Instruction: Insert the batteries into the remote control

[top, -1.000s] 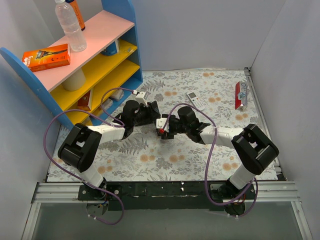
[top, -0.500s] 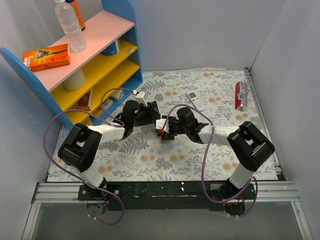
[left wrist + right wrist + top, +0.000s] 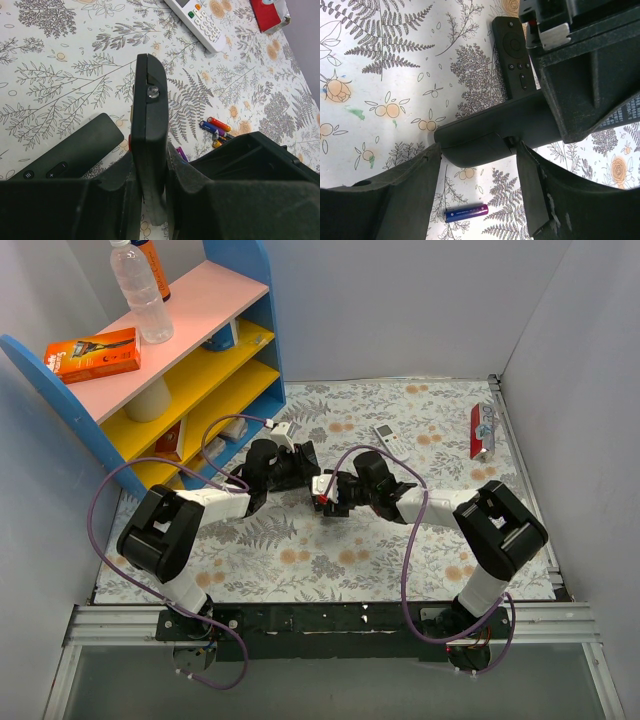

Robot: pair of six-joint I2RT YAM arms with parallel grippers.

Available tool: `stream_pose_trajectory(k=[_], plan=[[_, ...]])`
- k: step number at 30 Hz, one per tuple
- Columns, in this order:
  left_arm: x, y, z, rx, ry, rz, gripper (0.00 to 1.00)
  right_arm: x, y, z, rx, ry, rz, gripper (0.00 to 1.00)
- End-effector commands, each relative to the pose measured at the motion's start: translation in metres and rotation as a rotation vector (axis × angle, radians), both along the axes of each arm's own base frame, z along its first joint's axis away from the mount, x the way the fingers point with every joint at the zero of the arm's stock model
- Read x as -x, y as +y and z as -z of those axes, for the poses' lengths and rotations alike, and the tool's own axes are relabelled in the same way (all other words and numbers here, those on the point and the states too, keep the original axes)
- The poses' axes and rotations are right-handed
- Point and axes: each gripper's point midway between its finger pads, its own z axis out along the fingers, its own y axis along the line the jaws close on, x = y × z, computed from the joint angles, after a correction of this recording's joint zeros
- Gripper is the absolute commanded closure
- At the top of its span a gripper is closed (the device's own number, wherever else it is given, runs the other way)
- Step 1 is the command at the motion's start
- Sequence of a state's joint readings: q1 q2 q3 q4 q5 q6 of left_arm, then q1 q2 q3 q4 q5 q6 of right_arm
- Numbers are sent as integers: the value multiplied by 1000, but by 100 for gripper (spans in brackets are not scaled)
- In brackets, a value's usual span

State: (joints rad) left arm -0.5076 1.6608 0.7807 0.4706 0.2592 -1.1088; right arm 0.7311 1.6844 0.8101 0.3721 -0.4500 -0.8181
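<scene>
Remote control [image 3: 149, 115] is held on edge above mid-worktop [image 3: 60, 60], clamped narrow in the left gripper [image 3: 149, 175]. Right gripper [image 3: 477, 152] has been brought in slightly over the last second. Its fingers are kept wide, straddling the remote's free end, no grip seen. Batteries [image 3: 218, 126] are left loose on the worktop nearby. Judged: loading not started, end grasp expected next.

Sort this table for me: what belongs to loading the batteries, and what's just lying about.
Job: held black remote, loose batteries.
Lying about: second black remote, white remote, red packet, shelf unit.
</scene>
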Motion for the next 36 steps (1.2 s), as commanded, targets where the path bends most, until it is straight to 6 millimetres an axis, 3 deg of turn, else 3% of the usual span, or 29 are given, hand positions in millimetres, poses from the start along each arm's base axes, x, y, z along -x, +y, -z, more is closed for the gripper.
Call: stream_pose_trajectory(k=[1,29,36], plan=[[10,-3,20,-60,40,50,100,18,13,3,-6,68,-91,32],[12,-4,22,-52,52,53,100,32,26,1,-1,104,-174,34],[12,-3,21,-53,47,49,100,39,24,16,33,143,-179,38]])
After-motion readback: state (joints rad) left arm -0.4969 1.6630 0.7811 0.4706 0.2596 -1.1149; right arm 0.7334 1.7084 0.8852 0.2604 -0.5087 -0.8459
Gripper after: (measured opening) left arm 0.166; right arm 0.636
